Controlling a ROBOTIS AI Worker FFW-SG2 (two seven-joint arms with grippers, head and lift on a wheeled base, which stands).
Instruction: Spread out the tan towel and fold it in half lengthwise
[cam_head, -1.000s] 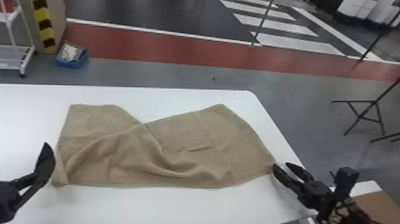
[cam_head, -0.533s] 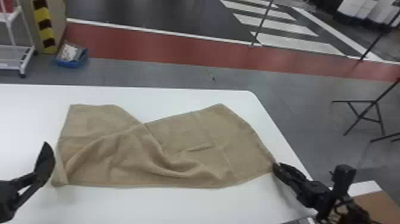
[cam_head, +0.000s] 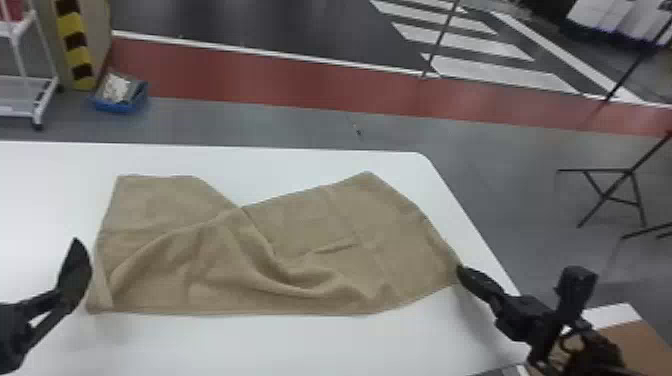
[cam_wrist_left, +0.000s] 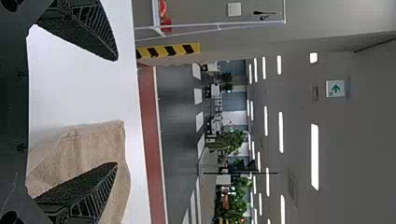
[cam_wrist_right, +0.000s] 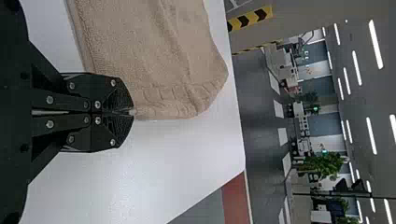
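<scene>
The tan towel (cam_head: 300, 250) lies spread but wrinkled on the white table, a loose diagonal fold running across its left and middle part. At its near right corner is my right gripper (cam_head: 459, 272); in the right wrist view the right gripper (cam_wrist_right: 132, 112) is shut on that corner of the towel (cam_wrist_right: 159, 56). My left gripper (cam_head: 77, 270) stands beside the towel's left edge. In the left wrist view the left gripper (cam_wrist_left: 116, 111) has its fingers wide apart, one of them in front of the towel (cam_wrist_left: 88, 144), nothing held between them.
The white table (cam_head: 240, 345) has its right edge close to the right gripper. A brown and white surface (cam_head: 640, 340) stands at the lower right. On the floor beyond are a blue bin (cam_head: 120, 102), a white cart (cam_head: 37, 95) and a black stand (cam_head: 620, 185).
The right gripper, open one second ago at the towel's near right corner, has shut on it. The left arm and the rest of the towel look unmoved.
</scene>
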